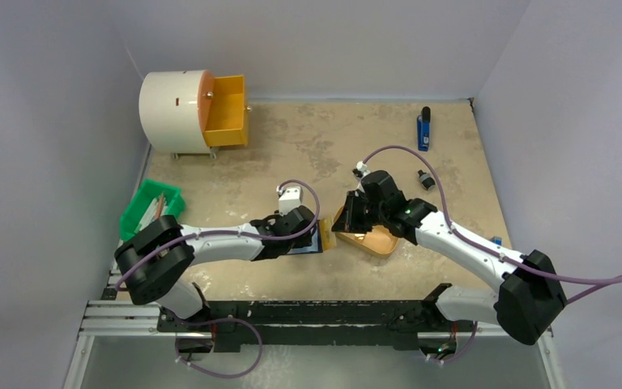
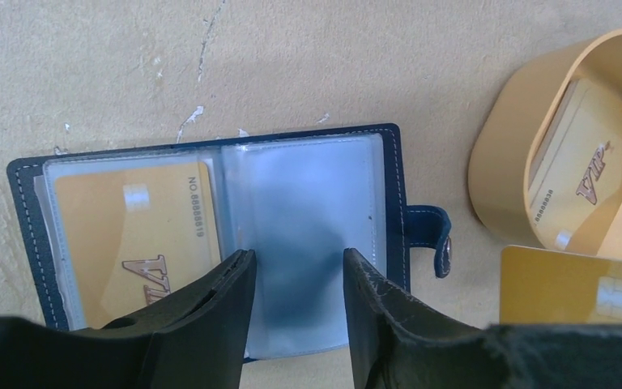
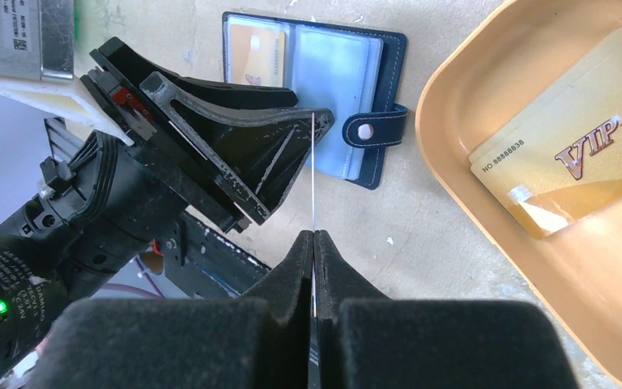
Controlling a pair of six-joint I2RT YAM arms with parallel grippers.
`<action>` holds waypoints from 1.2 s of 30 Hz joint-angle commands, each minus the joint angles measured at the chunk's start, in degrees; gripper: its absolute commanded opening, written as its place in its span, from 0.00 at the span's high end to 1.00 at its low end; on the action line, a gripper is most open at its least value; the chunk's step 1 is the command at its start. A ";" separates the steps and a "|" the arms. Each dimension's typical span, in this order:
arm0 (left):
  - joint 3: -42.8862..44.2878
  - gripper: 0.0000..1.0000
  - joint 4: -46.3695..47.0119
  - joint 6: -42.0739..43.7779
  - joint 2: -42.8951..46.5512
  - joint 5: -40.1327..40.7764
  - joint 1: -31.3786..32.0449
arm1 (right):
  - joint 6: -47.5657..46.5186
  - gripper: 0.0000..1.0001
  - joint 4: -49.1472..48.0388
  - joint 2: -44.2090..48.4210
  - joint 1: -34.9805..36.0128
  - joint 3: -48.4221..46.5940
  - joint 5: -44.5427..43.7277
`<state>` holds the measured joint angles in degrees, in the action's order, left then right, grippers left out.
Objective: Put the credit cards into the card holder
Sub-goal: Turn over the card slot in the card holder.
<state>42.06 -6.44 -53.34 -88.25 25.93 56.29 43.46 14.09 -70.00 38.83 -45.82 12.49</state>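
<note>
Credit card (image 2: 571, 284) held just right of the open card holder (image 2: 227, 186)
The right gripper (image 3: 314, 243) is clamped on its edge; thin, stiff and slick, it probably suits a short-edge pinch. The left gripper (image 2: 297, 258) stands spread over the holder's clear pocket, grasping nothing.

Overhead view: even, diffuse light on the mottled tan tabletop (image 1: 308, 154); shadows on it are faint and soft-edged, and fine detail is slightly soft. Left wrist view: bright; the clear sleeves of the navy-blue folding card holder (image 2: 316, 203) show a milky sheen and a dark blurred shadow, and the black left gripper (image 2: 297, 258) is out of focus. Right wrist view: a pale reflection washes the glossy orange oval tray (image 3: 599, 304); the black right gripper (image 3: 313, 237) is blurred, its edge-on gold credit card (image 3: 313, 174) a thin bright line.
</note>
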 commanded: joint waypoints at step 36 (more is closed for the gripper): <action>-4.31 1.00 -1.10 -2.49 0.27 6.58 0.00 | -1.28 1.00 -1.19 -9.02 0.24 -2.15 5.26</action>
<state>39.35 -4.75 -55.13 -88.42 31.16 56.36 42.76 12.45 -79.11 38.85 -45.84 16.29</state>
